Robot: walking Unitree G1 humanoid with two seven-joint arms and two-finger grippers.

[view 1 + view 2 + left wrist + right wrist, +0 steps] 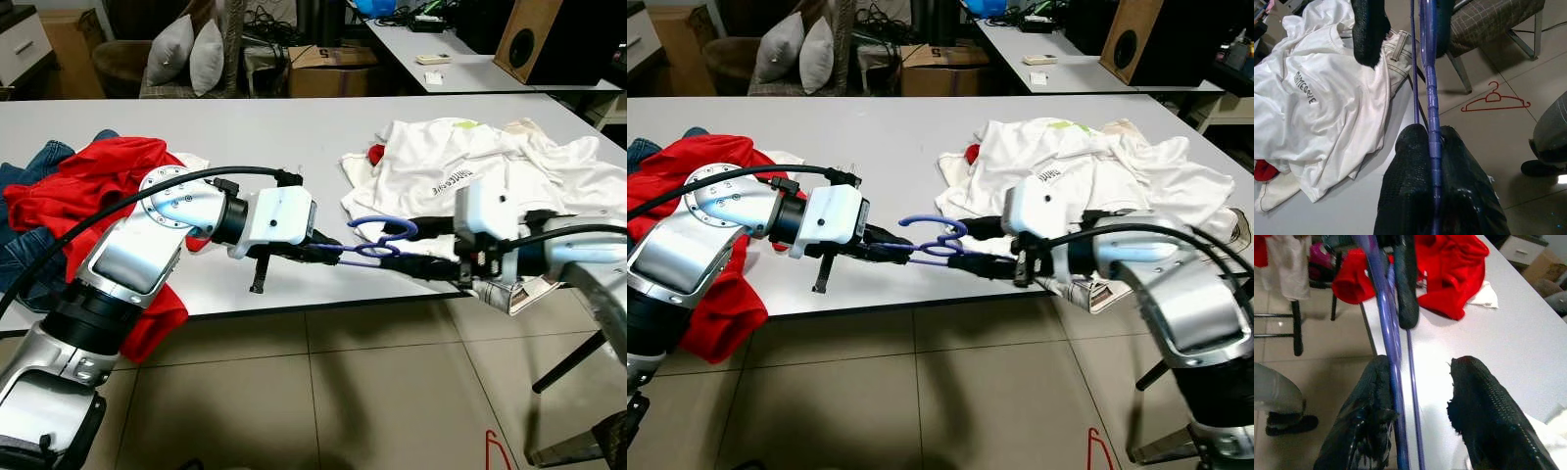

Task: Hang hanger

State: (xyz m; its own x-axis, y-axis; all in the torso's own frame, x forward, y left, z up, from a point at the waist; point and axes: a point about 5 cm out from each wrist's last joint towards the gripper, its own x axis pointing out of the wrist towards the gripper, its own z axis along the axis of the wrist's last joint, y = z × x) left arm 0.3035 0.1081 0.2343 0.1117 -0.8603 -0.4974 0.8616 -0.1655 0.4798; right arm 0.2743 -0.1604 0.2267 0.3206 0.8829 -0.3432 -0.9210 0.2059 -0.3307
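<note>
A blue hanger (pixel 377 240) hangs in the air just past the front edge of the white table (pixel 245 137), its hook curling upward. My left gripper (pixel 331 252) comes in from the left and is shut on the hanger's thin bar (pixel 1431 147). My right gripper (pixel 394 258) meets it from the right. Its two black fingers (pixel 1488 406) stand apart, and the hanger (pixel 1388 333) lies along the inner side of one of them. The two grippers' tips are a short way apart.
A pile of white clothes (pixel 470 162) lies on the table's right half. A red garment (pixel 88 186) and jeans (pixel 24 245) lie at the left. A red hanger (pixel 1493 100) lies on the tiled floor near a chair (pixel 1484 19). Furniture and boxes stand behind the table.
</note>
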